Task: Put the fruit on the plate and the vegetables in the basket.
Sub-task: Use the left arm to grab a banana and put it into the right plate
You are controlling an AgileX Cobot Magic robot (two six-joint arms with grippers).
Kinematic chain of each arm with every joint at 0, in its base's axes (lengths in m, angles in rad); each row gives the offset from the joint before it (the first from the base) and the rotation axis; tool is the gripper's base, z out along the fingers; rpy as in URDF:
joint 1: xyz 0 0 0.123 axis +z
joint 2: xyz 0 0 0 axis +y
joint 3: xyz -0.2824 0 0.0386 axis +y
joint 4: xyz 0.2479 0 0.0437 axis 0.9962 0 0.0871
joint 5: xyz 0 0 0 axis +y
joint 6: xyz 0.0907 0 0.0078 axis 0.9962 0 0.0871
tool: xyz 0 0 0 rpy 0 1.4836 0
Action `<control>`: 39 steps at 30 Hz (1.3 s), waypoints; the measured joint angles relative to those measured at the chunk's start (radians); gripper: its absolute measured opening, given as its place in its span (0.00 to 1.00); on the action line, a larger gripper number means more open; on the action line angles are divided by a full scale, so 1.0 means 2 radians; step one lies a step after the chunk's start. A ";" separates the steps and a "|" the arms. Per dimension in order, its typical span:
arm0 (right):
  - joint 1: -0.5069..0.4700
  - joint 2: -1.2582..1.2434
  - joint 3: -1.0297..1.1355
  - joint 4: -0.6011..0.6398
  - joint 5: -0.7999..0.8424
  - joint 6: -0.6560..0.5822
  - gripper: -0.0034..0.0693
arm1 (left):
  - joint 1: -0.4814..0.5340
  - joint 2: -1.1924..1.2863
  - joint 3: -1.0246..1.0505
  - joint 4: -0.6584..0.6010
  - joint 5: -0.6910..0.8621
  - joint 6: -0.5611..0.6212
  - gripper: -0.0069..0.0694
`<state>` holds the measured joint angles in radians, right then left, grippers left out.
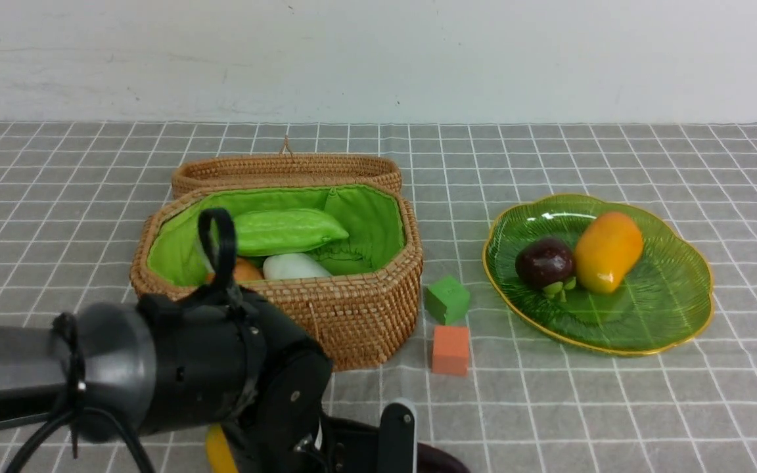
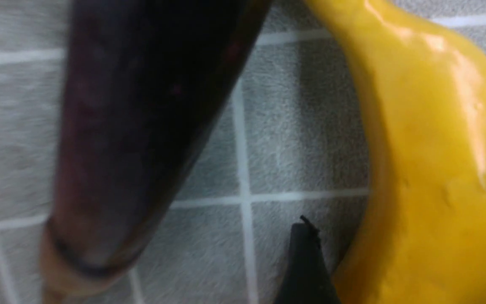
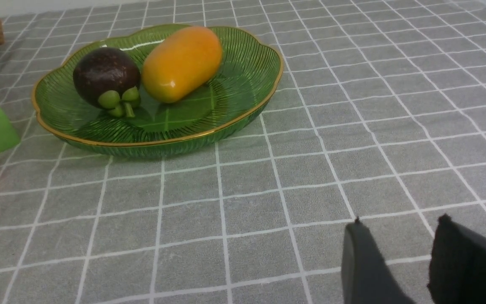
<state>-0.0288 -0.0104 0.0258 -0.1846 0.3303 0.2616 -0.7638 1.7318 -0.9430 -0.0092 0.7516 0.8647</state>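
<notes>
A yellow banana (image 2: pixel 428 147) lies on the grey checked cloth beside a dark purple eggplant (image 2: pixel 133 126). My left gripper (image 2: pixel 407 261) points down over the banana, one finger (image 2: pixel 306 261) on each side of it, jaws open. In the front view, slivers of banana (image 1: pixel 217 453) and eggplant (image 1: pixel 444 463) show at the bottom edge under the left wrist. The basket (image 1: pixel 365 309) holds a green gourd (image 1: pixel 286 230), a white radish (image 1: pixel 294 266) and a brown-orange piece (image 1: pixel 247 269). The plate (image 1: pixel 667 309) carries the mango (image 1: pixel 607 251) and mangosteen (image 1: pixel 544 261). My right gripper (image 3: pixel 401 219) stands open and empty over the cloth.
The shallow woven lid (image 1: pixel 286 171) lies behind the basket. A green cube (image 1: pixel 447 299) and an orange cube (image 1: pixel 451 349) sit between basket and plate. My left arm fills the front view's bottom left. A white wall runs behind the table.
</notes>
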 joint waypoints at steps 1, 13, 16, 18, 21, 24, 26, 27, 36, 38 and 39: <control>0.000 0.000 0.000 0.000 0.000 0.000 0.38 | 0.000 0.001 0.000 -0.001 0.000 0.000 0.72; 0.000 0.000 0.000 0.000 0.000 0.000 0.38 | 0.000 0.010 -0.043 -0.049 0.091 -0.008 0.49; 0.000 0.000 0.000 0.000 0.000 0.000 0.38 | 0.000 0.010 -0.089 -0.106 0.141 -0.012 0.49; 0.000 0.000 0.000 0.000 0.000 0.000 0.38 | 0.000 0.010 -0.127 -0.145 0.177 -0.013 0.49; 0.000 0.000 0.000 0.000 0.000 0.000 0.38 | 0.000 0.010 -0.174 -0.180 0.213 -0.013 0.49; 0.000 0.000 0.000 0.000 0.000 0.000 0.38 | 0.000 0.010 -0.269 -0.205 0.221 -0.022 0.49; 0.000 0.000 0.000 0.000 0.000 0.000 0.38 | 0.000 0.015 -0.312 -0.205 0.204 -0.038 0.49; 0.000 0.000 0.000 0.000 0.000 0.000 0.38 | 0.000 0.018 -0.329 -0.204 0.195 -0.045 0.49; 0.000 0.000 0.000 0.000 0.000 0.000 0.38 | 0.000 0.208 -0.603 -0.177 0.100 -0.124 0.49; 0.000 0.000 0.000 0.000 0.000 0.000 0.38 | 0.000 0.240 -0.647 -0.177 0.086 -0.132 0.49; 0.000 0.000 0.000 0.000 0.000 0.000 0.38 | 0.000 0.262 -0.671 -0.177 0.073 -0.134 0.49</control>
<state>-0.0288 -0.0104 0.0258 -0.1846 0.3303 0.2624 -0.7645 2.2558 -2.2847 -0.3634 0.8978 0.5963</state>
